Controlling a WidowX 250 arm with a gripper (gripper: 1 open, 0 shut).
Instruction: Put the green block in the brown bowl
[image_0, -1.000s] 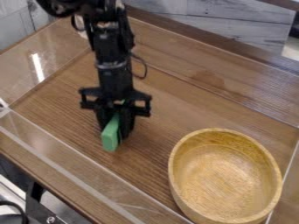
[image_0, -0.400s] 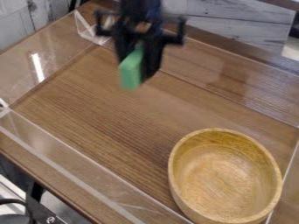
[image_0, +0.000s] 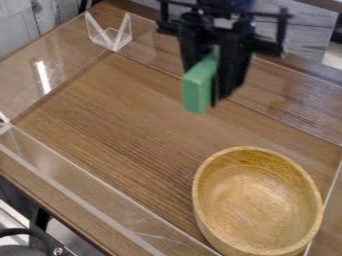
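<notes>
We see the green block (image_0: 201, 84) pinched between the fingers (image_0: 190, 50) of the gripper (image_0: 214, 70), seemingly upright though blurred, high above the worktop (image_0: 120, 120), up-left of the brown bowl (image_0: 258, 205).

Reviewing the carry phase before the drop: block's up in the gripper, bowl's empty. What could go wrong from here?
1. The green block hangs from the gripper with only its lower end below the grip; it may slip or swing in transit.
2. The brown bowl sits well off to the lower right; releasing early would land the block on the wooden table.
3. The bowl is shallow; a high drop might bounce the block out.
</notes>
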